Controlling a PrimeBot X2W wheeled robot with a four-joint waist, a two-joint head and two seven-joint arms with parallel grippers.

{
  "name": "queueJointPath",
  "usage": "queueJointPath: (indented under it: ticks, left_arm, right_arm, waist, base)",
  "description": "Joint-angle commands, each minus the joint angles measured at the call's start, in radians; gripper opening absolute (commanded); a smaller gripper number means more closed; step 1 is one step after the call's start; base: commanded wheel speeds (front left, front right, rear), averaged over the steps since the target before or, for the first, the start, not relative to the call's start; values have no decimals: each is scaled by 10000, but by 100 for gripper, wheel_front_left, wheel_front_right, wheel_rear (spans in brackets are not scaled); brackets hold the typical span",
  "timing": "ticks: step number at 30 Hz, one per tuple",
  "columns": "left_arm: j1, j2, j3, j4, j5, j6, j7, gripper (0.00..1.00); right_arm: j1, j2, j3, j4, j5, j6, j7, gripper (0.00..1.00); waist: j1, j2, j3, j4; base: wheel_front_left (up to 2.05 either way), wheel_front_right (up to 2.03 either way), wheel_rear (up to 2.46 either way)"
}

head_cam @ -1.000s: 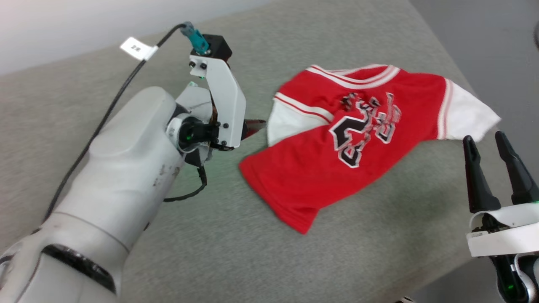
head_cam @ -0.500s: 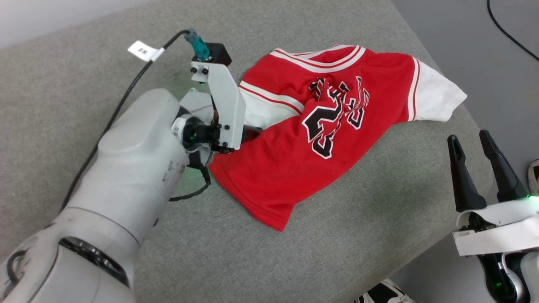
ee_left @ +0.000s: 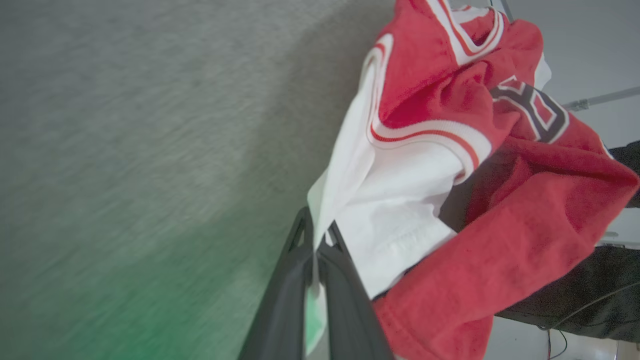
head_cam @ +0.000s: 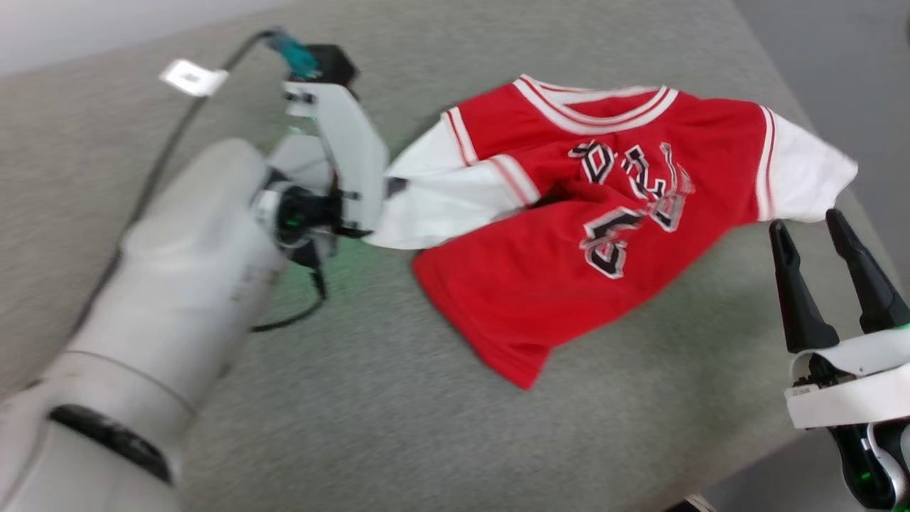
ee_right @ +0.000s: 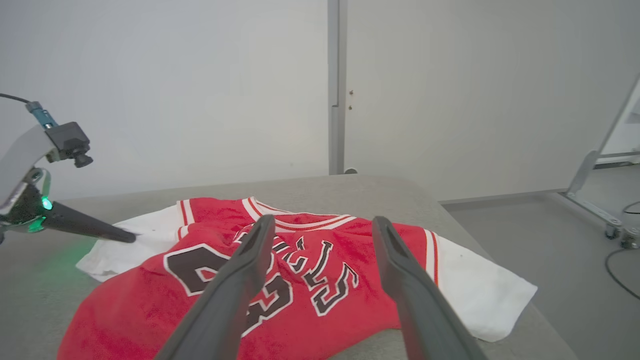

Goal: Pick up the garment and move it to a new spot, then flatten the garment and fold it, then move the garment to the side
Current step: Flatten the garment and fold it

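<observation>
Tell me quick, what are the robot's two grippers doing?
Left gripper: shut on the garment, pinching its white sleeve.
Right gripper: open, holding nothing.

Tabletop (head_cam: 398, 427): grey, cloth-covered, rounded far-right corner.
Wall (ee_right: 175, 75): plain, pale, with a vertical grey strip (ee_right: 334, 85).
Floor (ee_right: 525, 235): grey, right of tabletop.

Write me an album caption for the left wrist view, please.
Left end effector shut on the white sleeve of a rumpled red jersey, against a grey padded surface.
</observation>
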Motion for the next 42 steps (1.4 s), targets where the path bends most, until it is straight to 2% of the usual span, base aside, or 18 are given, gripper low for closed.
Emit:
queueJointPath:
  ticks: [1,9,16,24,31,32,33,34,35,39,42]
  left_arm:
    - [-48,337,70,-97,-136,-16,-49,0]
    - [397,1952,85,-236,-421,-17,201,0]
    - [474,2961,-331,-118,255,-16,-69,0]
    - [492,3552,-659,303,857,85,-534,0]
    - [750,3421,-726,572,974,55,-1196,0]
    - [766,3406,-753,605,1037,48,-1314,7]
    - [780,3384,-776,630,1075,43,-1450,48]
    - [805,3365,-810,632,1121,33,-1601,95]
    - [869,3333,-852,603,1136,18,-1716,100]
    - [1052,3322,-883,443,1240,-1,-2691,100]
    - [1373,3360,-893,226,1373,-7,-3808,100]
  right_arm:
    - [125,-117,23,-46,-17,-14,-50,100]
    - [215,-514,455,-113,59,-14,-51,100]
    - [113,-738,620,-185,175,-14,-51,100]
    - [201,-895,642,-233,311,-14,-51,100]
    - [146,-983,737,-254,303,-14,11,100]
    - [134,-999,734,-256,310,-14,38,100]
    - [130,-1022,721,-258,313,-14,56,100]
    - [136,-1053,718,-256,315,-15,93,100]
    - [150,-1067,715,-244,315,-15,118,100]
    - [287,-1107,764,-221,340,-15,263,100]
    - [345,-1132,885,-160,342,-15,409,100]
  waist:
    - [0,0,-497,1046]
    - [0,0,-946,2390]
    - [0,0,-739,2770]
    - [0,0,-463,2767]
    - [0,0,-447,2806]
    - [0,0,-472,2826]
    - [0,0,-509,2856]
    - [0,0,-555,2890]
    - [0,0,-623,2926]
    - [0,0,-984,3143]
    - [0,0,-1335,3335]
  base:
    - [0,0,0]
    - [0,0,0]
    - [0,0,0]
    - [0,0,0]
    - [0,0,0]
    - [0,0,0]
    - [0,0,0]
    - [0,0,0]
    - [0,0,0]
    - [0,0,0]
    - [0,0,0]
